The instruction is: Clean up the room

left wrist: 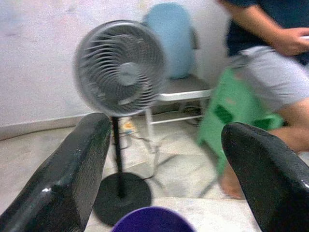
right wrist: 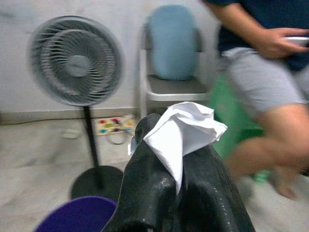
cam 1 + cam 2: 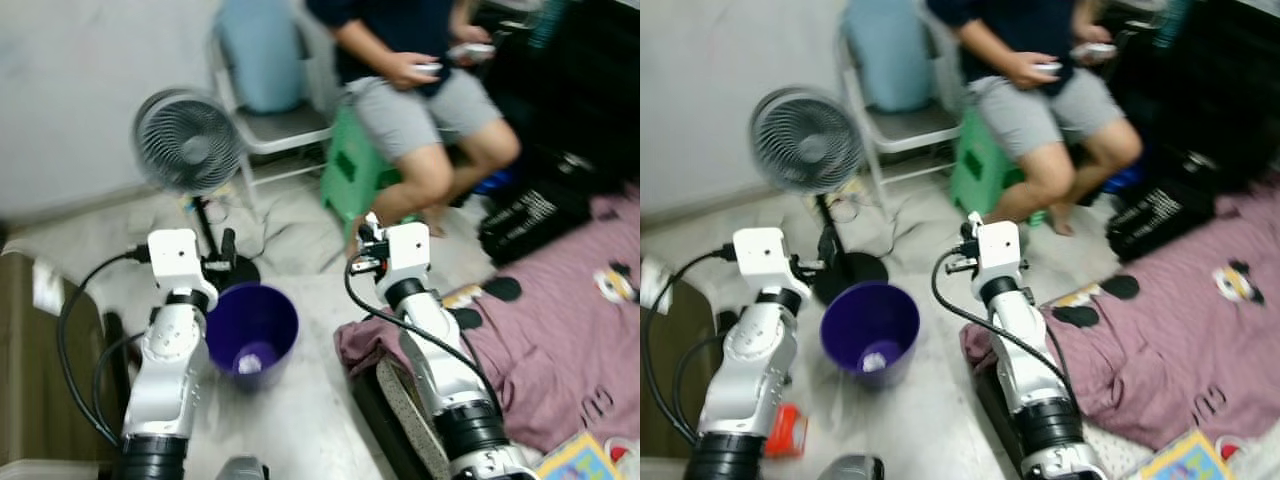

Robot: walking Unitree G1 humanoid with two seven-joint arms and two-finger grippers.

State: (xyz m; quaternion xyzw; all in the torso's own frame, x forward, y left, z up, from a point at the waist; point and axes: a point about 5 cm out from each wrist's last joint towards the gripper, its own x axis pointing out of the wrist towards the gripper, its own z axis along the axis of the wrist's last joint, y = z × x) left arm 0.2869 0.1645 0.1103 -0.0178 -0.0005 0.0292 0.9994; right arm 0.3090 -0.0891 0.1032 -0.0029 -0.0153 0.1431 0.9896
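Item: right pincer (image 2: 178, 193), fingers pressed together on a crumpled white tissue (image 2: 186, 130) that sticks up between the tips; the arm is raised over the floor just beside a purple bin (image 3: 252, 335), on the bin's right. Item: left pincer (image 1: 164, 164), fingers spread wide with nothing between them, poised at the bin's left rim and looking across it toward a standing fan (image 3: 188, 142). Item: bin, upright on the floor between the two arms, with a pale scrap already at its bottom, probably paper, though the blur leaves that unsure. Item: surroundings, a seated person (image 3: 420, 95) on a green stool (image 3: 352, 170) beyond the arms, a chair (image 3: 275, 125) by the wall, a mauve blanket (image 3: 560, 330) on the right. Step in hand, as judged: drop the tissue into the bin. To do it well, carry the right pincer leftward until the tissue hangs over the bin's middle rather than its rim, lower it a little into the mouth, then part the fingers fully so the light paper falls free and does not cling. Keep the left arm clear of the path and avoid knocking the bin or the fan's base.
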